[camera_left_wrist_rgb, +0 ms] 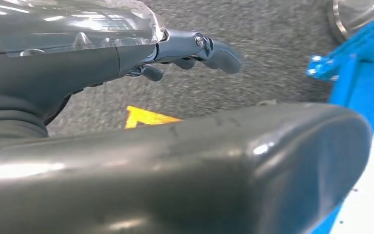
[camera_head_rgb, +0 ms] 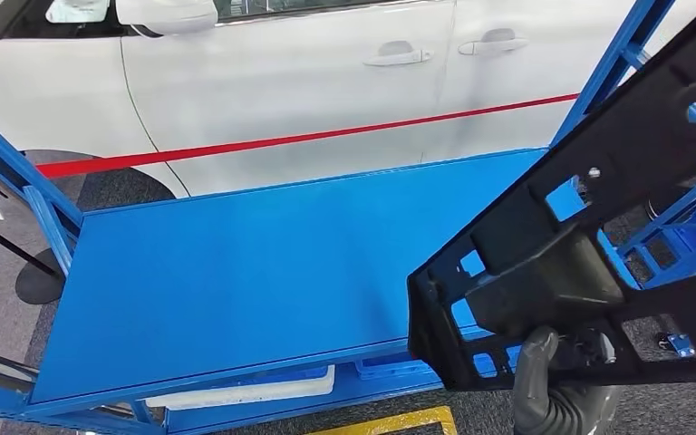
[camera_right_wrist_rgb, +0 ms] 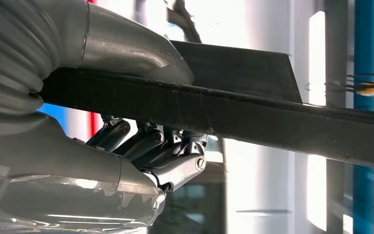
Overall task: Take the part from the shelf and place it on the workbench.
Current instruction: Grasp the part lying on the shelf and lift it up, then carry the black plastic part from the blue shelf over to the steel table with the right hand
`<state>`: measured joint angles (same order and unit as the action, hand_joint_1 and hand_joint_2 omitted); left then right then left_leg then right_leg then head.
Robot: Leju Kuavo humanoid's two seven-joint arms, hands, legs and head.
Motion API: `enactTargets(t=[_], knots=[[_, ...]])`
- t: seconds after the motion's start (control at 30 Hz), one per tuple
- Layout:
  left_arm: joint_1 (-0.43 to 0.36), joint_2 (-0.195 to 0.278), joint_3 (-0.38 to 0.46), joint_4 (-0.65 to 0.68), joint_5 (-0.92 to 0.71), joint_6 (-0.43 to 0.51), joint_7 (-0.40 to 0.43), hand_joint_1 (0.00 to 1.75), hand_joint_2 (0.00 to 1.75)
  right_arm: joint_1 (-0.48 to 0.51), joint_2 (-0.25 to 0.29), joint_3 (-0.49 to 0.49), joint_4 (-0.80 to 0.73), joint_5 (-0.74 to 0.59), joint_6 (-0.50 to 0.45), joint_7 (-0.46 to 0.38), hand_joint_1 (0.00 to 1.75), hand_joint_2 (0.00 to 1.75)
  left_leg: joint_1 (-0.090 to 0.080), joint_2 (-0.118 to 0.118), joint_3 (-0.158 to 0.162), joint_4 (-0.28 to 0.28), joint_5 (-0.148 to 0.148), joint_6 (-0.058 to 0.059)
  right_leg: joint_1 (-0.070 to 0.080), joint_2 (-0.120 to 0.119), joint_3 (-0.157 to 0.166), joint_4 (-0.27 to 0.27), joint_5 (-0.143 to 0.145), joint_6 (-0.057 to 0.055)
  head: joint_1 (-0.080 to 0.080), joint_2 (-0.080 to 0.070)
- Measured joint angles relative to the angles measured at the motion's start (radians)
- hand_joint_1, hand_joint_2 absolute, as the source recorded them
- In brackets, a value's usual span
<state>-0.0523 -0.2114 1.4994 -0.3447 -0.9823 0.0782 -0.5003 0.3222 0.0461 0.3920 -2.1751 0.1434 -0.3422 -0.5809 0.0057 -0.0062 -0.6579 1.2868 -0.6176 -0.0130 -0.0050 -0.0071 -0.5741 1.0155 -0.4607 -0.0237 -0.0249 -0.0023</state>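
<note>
My left hand (camera_left_wrist_rgb: 195, 51) hangs over grey carpet, fingers (camera_left_wrist_rgb: 221, 56) open, holding nothing. The flat blue metal desk (camera_head_rgb: 236, 263) lies ahead at twelve o'clock. At four o'clock my right hand (camera_head_rgb: 553, 376) grips the black plastic openwork frame part (camera_head_rgb: 589, 227), tilted above the desk's right end.

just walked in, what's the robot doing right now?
The right robot hand grips a large black plastic frame part by its lower edge and holds it in the air over the right end of the blue workbench. The part is not yet set down. The left robot hand hangs over the grey floor, fingers open, holding nothing. A white car is parked behind.
</note>
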Motion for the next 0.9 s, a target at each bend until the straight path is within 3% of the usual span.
enactTargets(t=[0.13,0.23,0.3,0.37,0.43,0.47,0.5,0.53,0.6,0.67,0.77,0.8,0.83,0.9], knots=[[0.000,-0.006,0.001,-0.007,-0.013,-0.002,0.015,0.00,0.00,0.057,0.039,-0.060,0.047,-0.054,0.133,-0.016,1.75,1.75,-0.005,0.000,0.117,-0.237,0.113,0.019,0.007,0.002,-0.004,0.009,-0.001,0.004,0.000,0.000],[0.002,-0.014,0.001,-0.017,-0.025,-0.004,0.027,0.00,0.00,0.114,0.062,-0.091,0.107,-0.096,0.206,-0.057,1.75,1.75,-0.009,-0.001,0.127,-0.274,0.131,0.031,0.008,0.001,-0.006,0.010,0.005,0.019,0.001,0.000],[0.005,-0.020,0.001,-0.022,-0.034,-0.006,0.033,0.00,0.00,0.142,0.073,-0.105,0.142,-0.100,0.224,-0.070,1.75,1.75,-0.004,0.002,0.125,-0.284,0.144,0.042,0.006,0.004,-0.011,0.021,-0.010,0.031,0.001,0.000],[0.005,-0.025,0.001,-0.027,-0.040,-0.007,0.036,0.00,0.00,0.160,0.080,-0.114,0.169,-0.100,0.234,-0.072,1.75,1.75,0.000,0.008,0.115,-0.290,0.160,0.052,-0.001,0.007,-0.038,0.095,-0.081,0.043,0.004,0.000],[0.004,-0.027,0.001,-0.031,-0.043,-0.008,0.038,0.00,0.00,0.170,0.083,-0.122,0.191,-0.100,0.238,-0.072,1.75,1.75,-0.001,0.010,0.095,-0.288,0.173,0.055,-0.008,0.007,-0.077,0.218,-0.164,0.055,0.007,0.000],[0.004,-0.028,0.001,-0.033,-0.044,-0.008,0.038,0.00,0.00,0.174,0.085,-0.126,0.200,-0.100,0.238,-0.072,1.75,1.75,0.000,0.011,0.085,-0.287,0.179,0.054,-0.011,0.007,-0.084,0.261,-0.181,0.059,0.007,0.000],[0.004,-0.029,0.001,-0.033,-0.044,-0.008,0.038,0.00,0.00,0.176,0.086,-0.129,0.207,-0.100,0.238,-0.072,1.75,1.75,0.000,0.012,0.075,-0.284,0.184,0.051,-0.015,0.007,-0.074,0.268,-0.177,0.063,0.007,0.000],[0.004,-0.030,0.001,-0.034,-0.044,-0.008,0.039,0.00,0.00,0.178,0.087,-0.131,0.213,-0.100,0.238,-0.072,1.75,1.75,0.002,0.012,0.066,-0.280,0.189,0.047,-0.018,0.007,-0.044,0.239,-0.156,0.066,0.007,0.000],[0.004,-0.032,0.001,-0.035,-0.044,-0.009,0.039,0.00,0.00,0.179,0.090,-0.133,0.223,-0.100,0.238,-0.072,1.75,1.75,0.004,0.012,0.047,-0.269,0.198,0.037,-0.024,0.007,0.052,0.099,-0.111,0.071,0.007,0.000],[0.003,-0.033,0.001,-0.038,-0.044,-0.009,0.039,0.00,0.00,0.181,0.093,-0.134,0.230,-0.100,0.238,-0.073,1.75,1.75,0.004,0.010,0.038,-0.262,0.208,0.023,-0.021,0.013,0.110,0.003,-0.092,0.062,0.006,0.000],[0.004,-0.033,0.000,-0.041,-0.048,-0.013,0.038,0.00,0.00,0.184,0.096,-0.137,0.237,-0.120,0.264,-0.077,1.75,1.75,0.005,0.006,0.033,-0.262,0.225,0.002,-0.014,0.017,0.099,-0.005,-0.079,0.035,0.005,0.000],[0.005,-0.033,0.000,-0.042,-0.052,-0.016,0.036,0.00,0.00,0.183,0.096,-0.138,0.239,-0.135,0.284,-0.081,1.75,1.75,0.007,0.006,0.027,-0.255,0.214,-0.003,-0.014,0.014,0.090,-0.005,-0.071,0.024,0.004,0.000],[0.006,-0.032,-0.001,-0.042,-0.057,-0.020,0.033,0.00,0.00,0.182,0.097,-0.139,0.240,-0.148,0.305,-0.088,1.75,1.75,0.008,0.005,0.018,-0.233,0.184,-0.007,-0.014,0.012,0.079,-0.006,-0.061,0.014,0.004,0.000],[0.007,-0.031,-0.004,-0.042,-0.068,-0.028,0.025,0.00,0.00,0.179,0.097,-0.141,0.240,-0.155,0.331,-0.102,1.75,1.75,0.010,0.005,-0.010,-0.136,0.082,-0.010,-0.012,0.008,0.053,-0.007,-0.040,0.001,0.002,0.000]])
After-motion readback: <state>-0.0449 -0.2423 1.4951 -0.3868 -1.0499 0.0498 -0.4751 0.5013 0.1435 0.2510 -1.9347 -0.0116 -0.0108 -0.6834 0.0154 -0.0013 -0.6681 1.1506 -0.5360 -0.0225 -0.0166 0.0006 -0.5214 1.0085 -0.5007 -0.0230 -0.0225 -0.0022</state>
